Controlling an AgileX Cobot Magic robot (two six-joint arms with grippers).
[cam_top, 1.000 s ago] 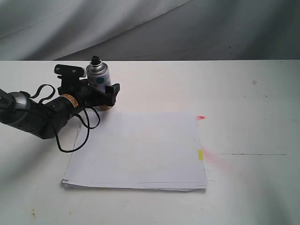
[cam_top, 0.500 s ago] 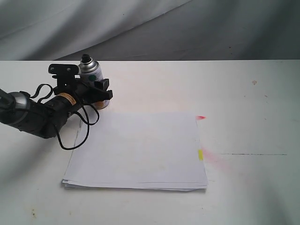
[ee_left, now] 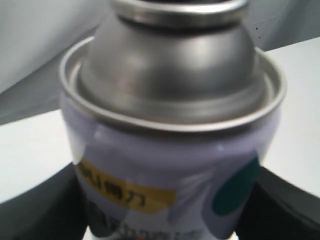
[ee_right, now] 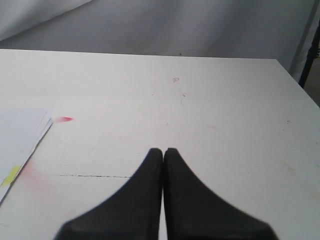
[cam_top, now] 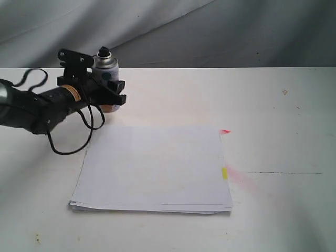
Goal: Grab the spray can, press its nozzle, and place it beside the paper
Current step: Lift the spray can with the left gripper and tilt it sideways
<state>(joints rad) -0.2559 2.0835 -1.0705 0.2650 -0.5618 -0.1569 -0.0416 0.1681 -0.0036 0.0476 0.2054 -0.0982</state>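
Note:
The spray can point(cam_top: 107, 67) is white with a teal dot, a silver dome and a black nozzle point(cam_top: 103, 51), and is held upright above the back left of the table. My left gripper point(cam_top: 108, 90) is shut on its body, one black finger on each side. In the left wrist view the spray can point(ee_left: 170, 160) fills the frame and the nozzle is cut off. The paper point(cam_top: 152, 168) lies flat in front of the can, with a yellow mark point(cam_top: 224, 172) on its right edge. My right gripper point(ee_right: 163, 151) is shut on nothing, over bare table to the right of the paper point(ee_right: 20, 132).
The white table point(cam_top: 278, 121) carries a pink spray stain point(cam_top: 244, 181) and a thin dark line point(cam_top: 283, 172) right of the paper. A black cable point(cam_top: 71, 149) hangs in a loop from the left arm by the paper's left corner. A grey cloth backdrop point(cam_top: 210, 31) stands behind.
My left gripper has closed on the spray can. Can and gripper first shifted a little left, then moved up; the arm has risen.

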